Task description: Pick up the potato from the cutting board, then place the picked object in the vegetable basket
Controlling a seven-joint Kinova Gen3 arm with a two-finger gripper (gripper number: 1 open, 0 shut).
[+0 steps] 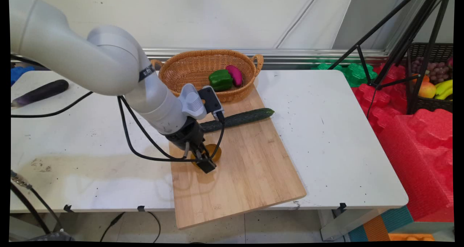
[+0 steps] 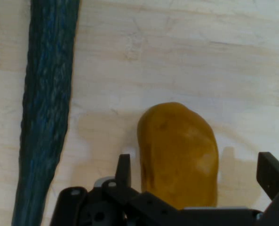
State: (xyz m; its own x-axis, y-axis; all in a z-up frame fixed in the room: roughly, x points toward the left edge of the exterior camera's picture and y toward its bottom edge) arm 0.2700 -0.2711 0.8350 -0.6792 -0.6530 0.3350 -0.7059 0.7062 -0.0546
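A yellow-brown potato-like lump (image 2: 179,153) lies on the wooden cutting board (image 1: 246,174). My gripper (image 2: 198,169) is lowered over it and stands open, one finger (image 2: 123,165) close by its left side and the other finger (image 2: 271,173) a little clear of its right side. In the main view the gripper (image 1: 204,160) hides most of the lump (image 1: 214,150). A long dark green cucumber (image 1: 239,118) lies on the board just beyond the hand; in the hand view the cucumber (image 2: 45,108) runs down the left edge.
A wicker basket (image 1: 203,54) at the board's far end holds a green pepper (image 1: 220,79) and a magenta vegetable (image 1: 234,75). A purple eggplant (image 1: 40,92) lies at the table's far left. Red foam (image 1: 417,138), a tripod (image 1: 398,40) and a black fruit basket (image 1: 431,76) stand off the table's right.
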